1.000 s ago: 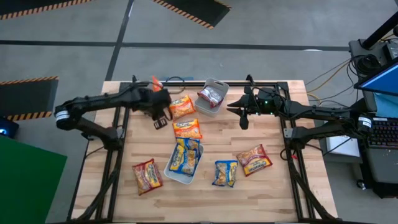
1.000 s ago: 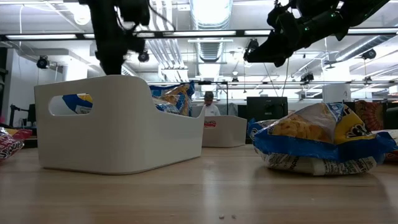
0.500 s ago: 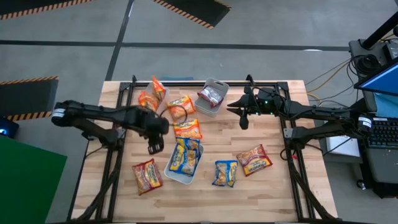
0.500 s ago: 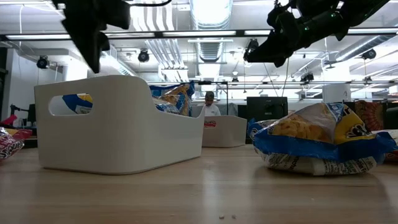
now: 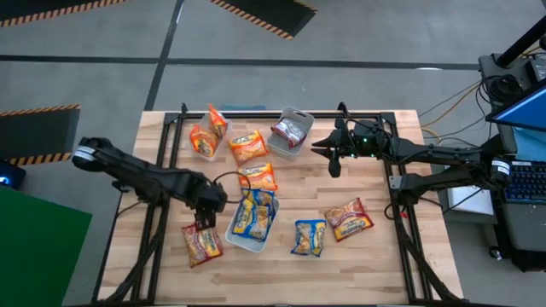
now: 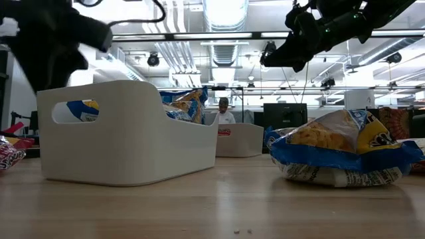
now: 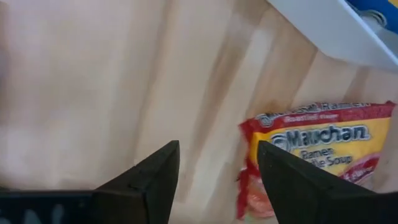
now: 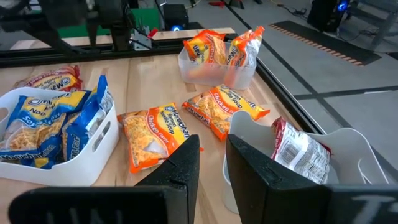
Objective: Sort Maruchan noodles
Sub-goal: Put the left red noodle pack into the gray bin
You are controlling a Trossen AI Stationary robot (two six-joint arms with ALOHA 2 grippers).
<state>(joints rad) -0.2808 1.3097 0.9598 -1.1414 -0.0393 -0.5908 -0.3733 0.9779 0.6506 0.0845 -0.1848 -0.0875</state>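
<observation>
- While the left gripper (image 5: 205, 223) hangs with fingers spread and empty over a dark red packet (image 5: 201, 242) near the bench's (image 5: 375, 264) front-left corner, a white tray (image 5: 252, 218) of blue-and-yellow packets stands just beside it.
- Right gripper (image 5: 333, 162) waits above the bench's back edge, fingers narrowly parted and empty, beside a tray (image 5: 292, 132) with a red packet.

A robotics lab or industrial workshop. Striped hazard mats (image 5: 264, 14) lie on the concrete floor, and ceiling ducts (image 6: 222, 16) hang above distant monitors (image 6: 284, 114).
</observation>
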